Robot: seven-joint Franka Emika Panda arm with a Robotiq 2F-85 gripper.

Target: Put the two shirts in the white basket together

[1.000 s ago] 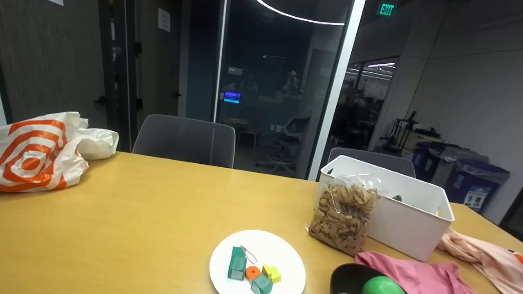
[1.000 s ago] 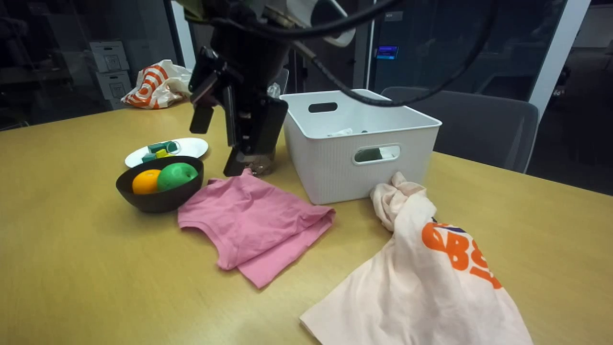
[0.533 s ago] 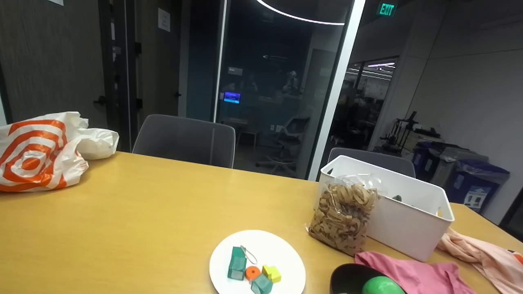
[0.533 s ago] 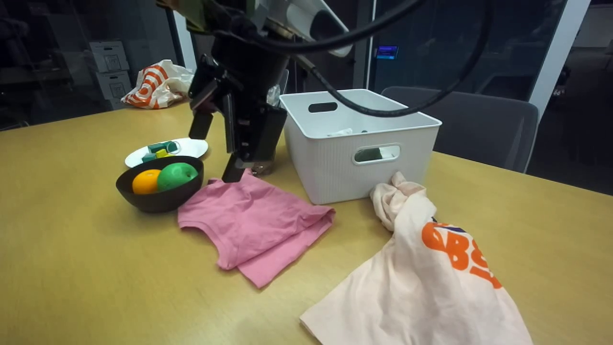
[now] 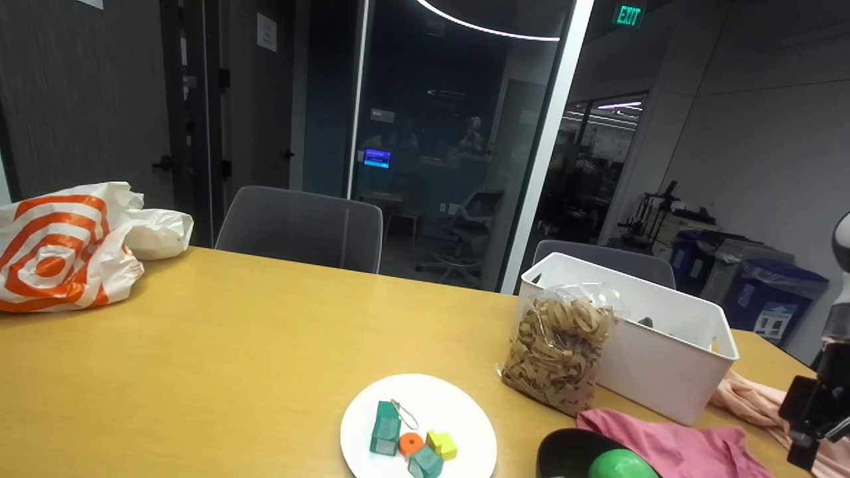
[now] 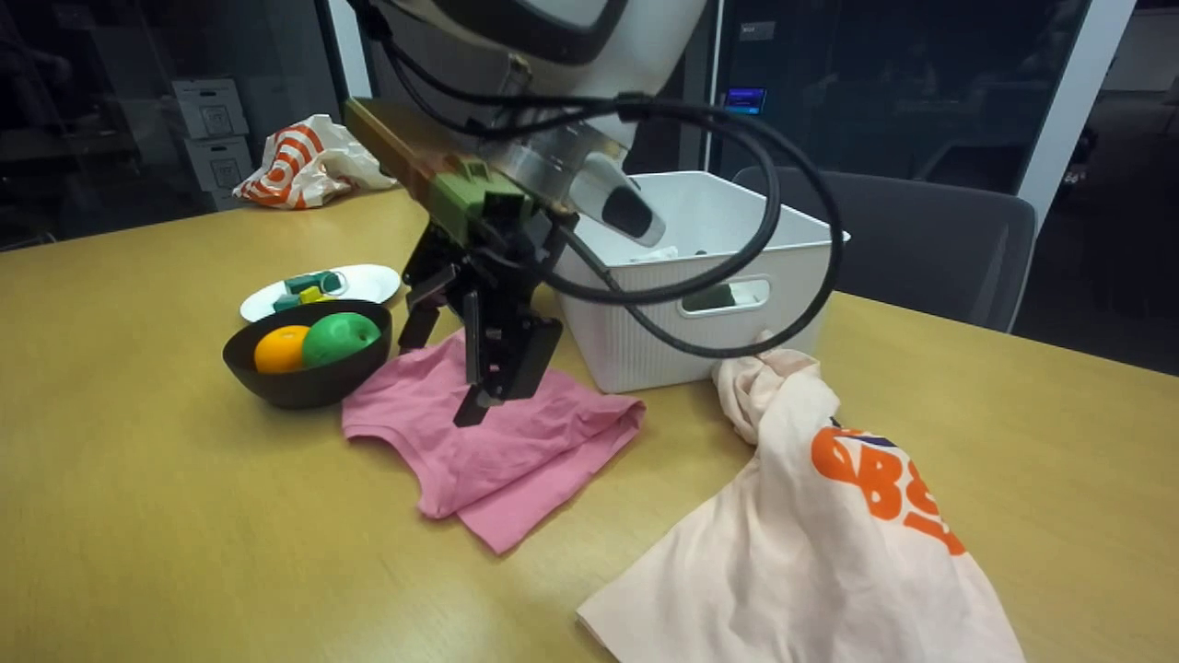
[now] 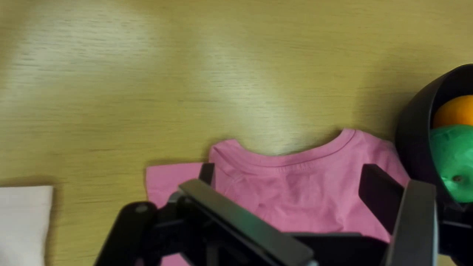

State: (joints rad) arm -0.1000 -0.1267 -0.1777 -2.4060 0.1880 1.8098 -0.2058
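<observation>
Gripper (image 7: 293,186) hangs wide-jawed, seemingly just above the magenta-pink shirt (image 6: 525,451).

In an exterior view, the pink shirt (image 6: 520,451) lies flat at centre-left of the frame, partly folded, neckline toward the lower left. The pale shirt (image 6: 792,543), printed with orange lettering, lies at lower right: upper end twisted beside the basket (image 6: 645,354), remainder spread. The basket, white and rectangular, stands upright, upper right of centre. Both shirts lie outside it.
</observation>
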